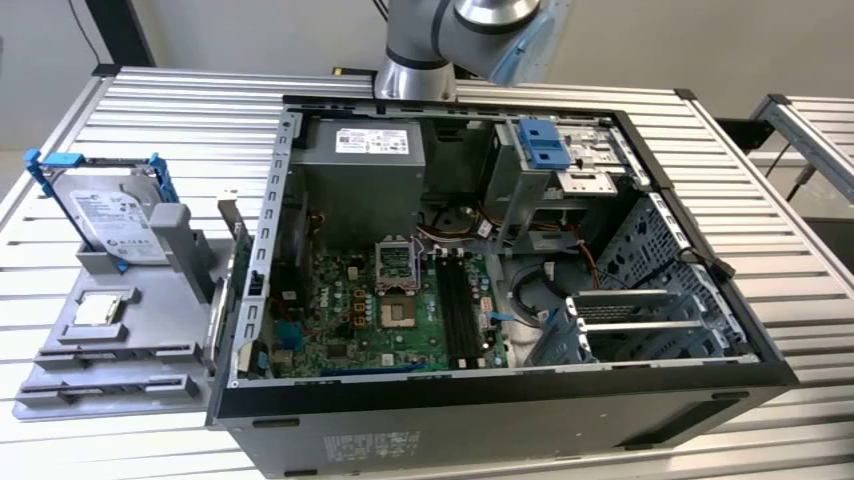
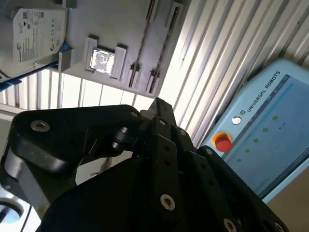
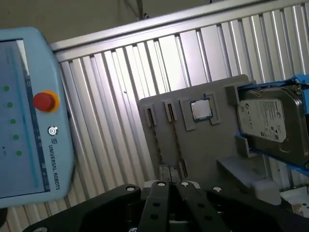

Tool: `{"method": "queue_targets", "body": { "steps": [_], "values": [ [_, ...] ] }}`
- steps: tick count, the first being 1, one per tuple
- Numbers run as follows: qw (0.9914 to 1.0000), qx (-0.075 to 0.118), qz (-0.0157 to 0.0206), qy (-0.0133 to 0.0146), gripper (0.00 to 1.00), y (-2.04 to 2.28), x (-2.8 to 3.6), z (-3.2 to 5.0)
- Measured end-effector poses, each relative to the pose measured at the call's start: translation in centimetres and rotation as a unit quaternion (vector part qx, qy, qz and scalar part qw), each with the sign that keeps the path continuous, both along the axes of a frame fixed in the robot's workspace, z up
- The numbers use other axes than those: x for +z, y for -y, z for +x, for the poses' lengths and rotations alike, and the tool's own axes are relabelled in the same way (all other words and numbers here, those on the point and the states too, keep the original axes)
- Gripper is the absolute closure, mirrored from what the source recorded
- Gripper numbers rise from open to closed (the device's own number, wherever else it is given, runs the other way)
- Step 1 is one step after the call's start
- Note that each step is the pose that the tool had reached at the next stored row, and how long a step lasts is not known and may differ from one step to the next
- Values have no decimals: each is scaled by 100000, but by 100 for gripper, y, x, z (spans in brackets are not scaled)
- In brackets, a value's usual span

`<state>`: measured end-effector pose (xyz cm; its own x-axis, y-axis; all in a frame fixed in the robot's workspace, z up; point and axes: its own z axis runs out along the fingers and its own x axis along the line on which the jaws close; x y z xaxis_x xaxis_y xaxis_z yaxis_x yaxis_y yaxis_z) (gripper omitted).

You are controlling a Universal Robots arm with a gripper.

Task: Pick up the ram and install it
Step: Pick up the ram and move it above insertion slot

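My gripper point(image 3: 172, 186) hangs high over the grey parts fixture point(image 3: 212, 145), its black fingers drawn together with nothing visible between them; its tip also shows in the second wrist view point(image 2: 157, 104). Two narrow grooves point(image 3: 155, 140) in the fixture carry thin dark lines, and I cannot tell whether either is the ram. In the exterior view the open computer case point(image 1: 747, 350) lies on the table. Its green motherboard point(image 1: 360, 310) has long black slots point(image 1: 461, 300). The arm point(image 1: 441, 40) rises out of the exterior view at the top.
On the fixture point(image 1: 80, 370) stand a silver hard drive in a blue bracket point(image 1: 114, 215) and a small square silver chip point(image 1: 100, 312). A light-blue control pendant with a red button point(image 3: 44, 101) lies on the slatted table point(image 1: 174, 110) beside the fixture.
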<state>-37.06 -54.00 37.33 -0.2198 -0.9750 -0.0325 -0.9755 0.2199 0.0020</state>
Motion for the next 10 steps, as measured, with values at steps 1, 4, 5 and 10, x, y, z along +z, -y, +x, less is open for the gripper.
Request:
{"method": "queue_targets", "body": {
  "steps": [1, 4, 5, 10],
  "values": [
    [99996, 899, 0, 9, 100, 0, 0, 0],
    [99934, 3621, -1, 22, 100, 0, -1, -1],
    [99896, 4549, 2, 31, 100, 0, -1, 0],
    [99584, 9114, 0, 43, 100, 0, -1, 0]
  ]
}}
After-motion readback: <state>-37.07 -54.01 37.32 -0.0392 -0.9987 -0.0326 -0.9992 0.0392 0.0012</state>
